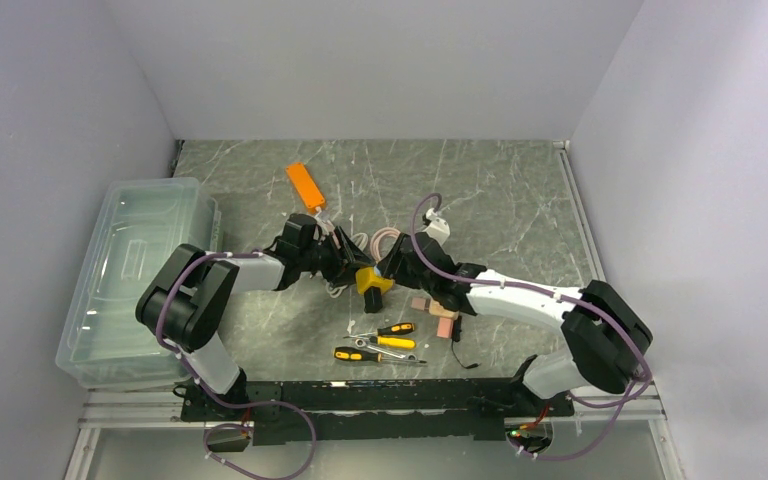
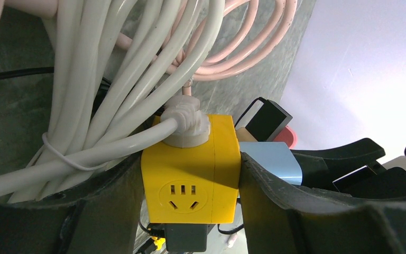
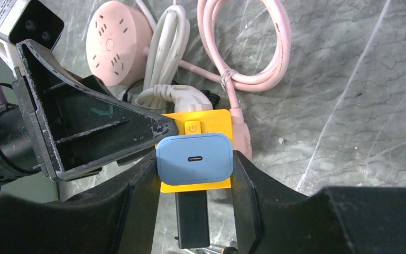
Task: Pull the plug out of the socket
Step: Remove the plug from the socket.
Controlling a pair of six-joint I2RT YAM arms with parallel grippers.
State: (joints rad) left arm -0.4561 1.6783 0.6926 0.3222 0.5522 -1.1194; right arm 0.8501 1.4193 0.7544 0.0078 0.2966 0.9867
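A yellow cube socket point(image 2: 190, 174) hangs between the two arms at mid-table point(image 1: 372, 283). My left gripper point(image 2: 190, 182) is shut on it, a finger pressed against each side. A light blue plug point(image 3: 194, 157) with a small port in its face sits against one side of the socket point(image 3: 209, 124). My right gripper point(image 3: 194, 169) is shut on this plug, fingers tight on both edges. In the left wrist view the blue plug point(image 2: 272, 159) abuts the cube's right side. A white plug point(image 2: 187, 124) enters the cube's top and a dark plug point(image 3: 192, 219) its underside.
Coiled white cables point(image 2: 111, 79) and a pink cable point(image 3: 254, 58) lie under the socket, beside a round pink power strip point(image 3: 117, 42). A clear plastic bin point(image 1: 140, 270) stands at the left. Screwdrivers point(image 1: 380, 345), wooden blocks point(image 1: 435, 310) and an orange block point(image 1: 304, 185) lie around.
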